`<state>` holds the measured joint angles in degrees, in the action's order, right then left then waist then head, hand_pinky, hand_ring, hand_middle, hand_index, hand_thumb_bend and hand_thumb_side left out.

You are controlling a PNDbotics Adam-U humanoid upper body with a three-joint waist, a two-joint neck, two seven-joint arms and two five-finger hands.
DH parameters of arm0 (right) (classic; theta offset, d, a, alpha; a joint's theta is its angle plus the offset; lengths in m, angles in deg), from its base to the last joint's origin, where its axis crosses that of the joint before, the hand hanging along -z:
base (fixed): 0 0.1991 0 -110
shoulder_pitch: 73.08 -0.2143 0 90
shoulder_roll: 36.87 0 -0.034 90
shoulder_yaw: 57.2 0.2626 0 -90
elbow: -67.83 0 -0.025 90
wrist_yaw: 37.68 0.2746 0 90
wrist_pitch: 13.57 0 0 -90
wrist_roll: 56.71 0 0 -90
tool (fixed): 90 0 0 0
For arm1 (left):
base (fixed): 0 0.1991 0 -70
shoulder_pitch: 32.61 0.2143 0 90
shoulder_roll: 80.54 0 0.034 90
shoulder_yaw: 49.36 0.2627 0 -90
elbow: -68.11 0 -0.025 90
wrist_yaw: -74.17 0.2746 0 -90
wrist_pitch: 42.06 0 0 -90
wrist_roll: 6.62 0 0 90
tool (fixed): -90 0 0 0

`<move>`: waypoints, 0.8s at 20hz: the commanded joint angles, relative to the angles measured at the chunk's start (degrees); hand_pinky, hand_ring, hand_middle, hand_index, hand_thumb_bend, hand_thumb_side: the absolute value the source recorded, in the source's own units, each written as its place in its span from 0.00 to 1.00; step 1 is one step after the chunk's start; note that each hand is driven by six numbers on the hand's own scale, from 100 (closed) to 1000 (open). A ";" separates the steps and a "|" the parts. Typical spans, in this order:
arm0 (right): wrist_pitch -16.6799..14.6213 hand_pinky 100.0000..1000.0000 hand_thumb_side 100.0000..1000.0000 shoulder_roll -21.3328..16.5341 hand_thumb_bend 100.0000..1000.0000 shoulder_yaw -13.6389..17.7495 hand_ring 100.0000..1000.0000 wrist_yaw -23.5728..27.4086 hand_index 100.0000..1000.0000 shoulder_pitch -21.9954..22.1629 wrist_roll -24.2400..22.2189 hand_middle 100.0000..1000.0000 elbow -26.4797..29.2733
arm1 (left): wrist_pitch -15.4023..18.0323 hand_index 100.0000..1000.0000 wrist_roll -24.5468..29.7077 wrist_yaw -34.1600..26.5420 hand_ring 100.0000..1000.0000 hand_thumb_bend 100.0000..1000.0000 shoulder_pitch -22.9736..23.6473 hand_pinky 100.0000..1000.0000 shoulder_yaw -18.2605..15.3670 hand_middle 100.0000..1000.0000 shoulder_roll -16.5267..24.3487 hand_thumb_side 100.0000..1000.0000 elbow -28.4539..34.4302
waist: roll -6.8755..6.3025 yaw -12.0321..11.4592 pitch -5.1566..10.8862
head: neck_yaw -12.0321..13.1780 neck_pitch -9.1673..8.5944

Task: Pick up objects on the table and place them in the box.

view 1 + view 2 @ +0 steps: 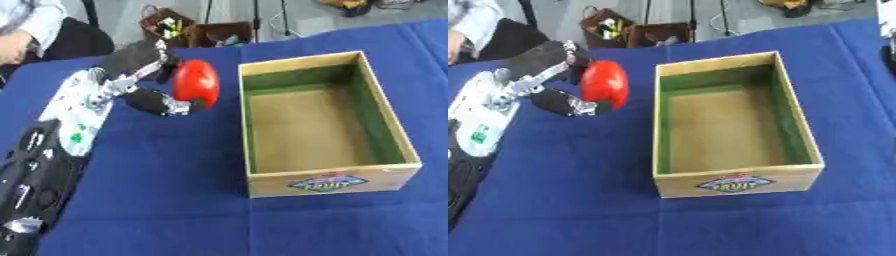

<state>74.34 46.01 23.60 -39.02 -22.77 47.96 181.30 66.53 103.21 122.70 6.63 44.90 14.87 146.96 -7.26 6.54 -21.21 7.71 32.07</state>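
My left hand (pixel 144 80) — fingers and thumb curled round the red fruit (pixel 195 82) — held it just left of the wooden box (pixel 328 172), near its far-left corner — the opening lay rightward.

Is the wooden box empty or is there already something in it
Empty. The wooden box shows only its bare brown floor and green inner walls; the red object sits in the left hand, outside it.

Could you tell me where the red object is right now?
The red object is held in the left hand, left of the wooden box, outside it.
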 commanded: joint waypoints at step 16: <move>-2.05 0.87 0.65 1.35 0.00 -1.46 0.89 0.36 0.68 -5.47 -1.12 0.53 1.12 | 7.60 0.34 -7.88 -14.70 0.25 0.18 -5.95 0.11 1.45 0.14 -1.04 0.73 -5.09 | -0.28 2.85 0.38 | 1.69 -1.50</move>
<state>72.53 47.75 22.11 -38.80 -27.13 47.04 181.30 73.31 95.66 109.19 2.08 46.29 13.07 141.54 -7.82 9.42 -21.99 9.12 31.32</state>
